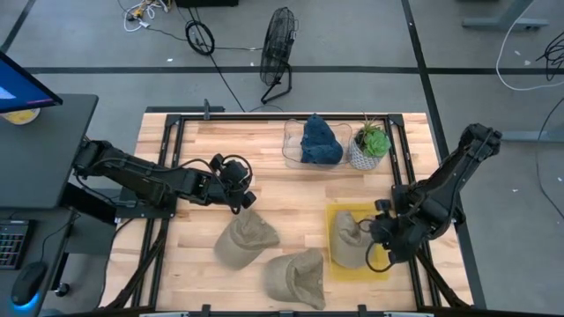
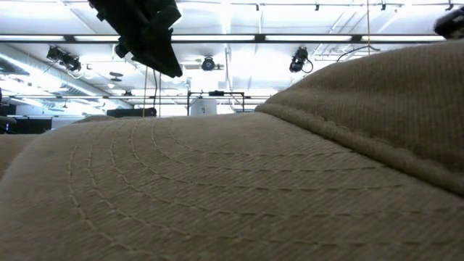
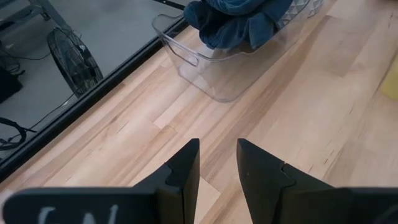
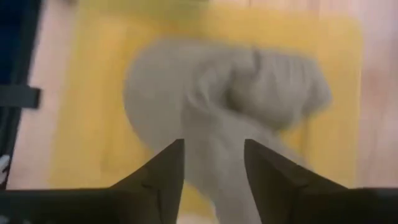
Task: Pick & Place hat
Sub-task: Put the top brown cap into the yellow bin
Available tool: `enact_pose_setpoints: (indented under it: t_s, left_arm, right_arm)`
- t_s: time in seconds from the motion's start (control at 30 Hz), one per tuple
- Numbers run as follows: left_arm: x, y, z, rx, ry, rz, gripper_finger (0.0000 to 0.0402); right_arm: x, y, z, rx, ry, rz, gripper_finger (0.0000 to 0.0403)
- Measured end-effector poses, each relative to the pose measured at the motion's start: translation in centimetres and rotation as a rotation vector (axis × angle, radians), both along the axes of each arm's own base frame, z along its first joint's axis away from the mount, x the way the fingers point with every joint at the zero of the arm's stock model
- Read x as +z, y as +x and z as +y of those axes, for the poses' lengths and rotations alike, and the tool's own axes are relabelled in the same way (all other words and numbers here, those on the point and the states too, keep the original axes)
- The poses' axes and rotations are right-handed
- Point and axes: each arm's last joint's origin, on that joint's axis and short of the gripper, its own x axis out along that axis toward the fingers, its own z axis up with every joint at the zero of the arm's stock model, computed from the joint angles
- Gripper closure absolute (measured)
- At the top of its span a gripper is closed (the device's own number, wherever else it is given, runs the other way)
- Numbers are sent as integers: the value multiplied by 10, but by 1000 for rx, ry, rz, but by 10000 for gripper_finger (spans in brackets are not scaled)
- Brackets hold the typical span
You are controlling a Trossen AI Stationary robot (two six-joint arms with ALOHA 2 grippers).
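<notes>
Three tan hats show in the high view. One lies on the wood left of centre, one lies by the near edge and fills the low view, and one lies on a yellow mat. My right gripper is open just above the mat's hat, at its right side. My left gripper is open and hangs over bare wood beyond the left hat; it also shows from the side and from the wrist. My right gripper points down at the hat on the mat, and a tan part of the hat shows between its open fingers. Whether they touch the cloth, I cannot tell. The hat lies crumpled on the yellow mat.
A clear tub with a blue cloth and a small potted plant stand at the far edge. The tub also appears ahead of my left gripper. Bare wood lies between the hats and the tub. A fan stands on the floor.
</notes>
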Motion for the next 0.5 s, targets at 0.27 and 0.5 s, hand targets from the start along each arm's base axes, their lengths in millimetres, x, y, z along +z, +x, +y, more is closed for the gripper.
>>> enact_pose_setpoints:
  t_s: [0.27,0.5]
  left_arm:
    - [0,0,0,-1,0,1,291]
    - [0,0,0,-1,0,1,291]
  right_arm:
    - [-16,-19,-5,-212,3,158,357]
    - [-48,-18,-11,-151,-103,51,385]
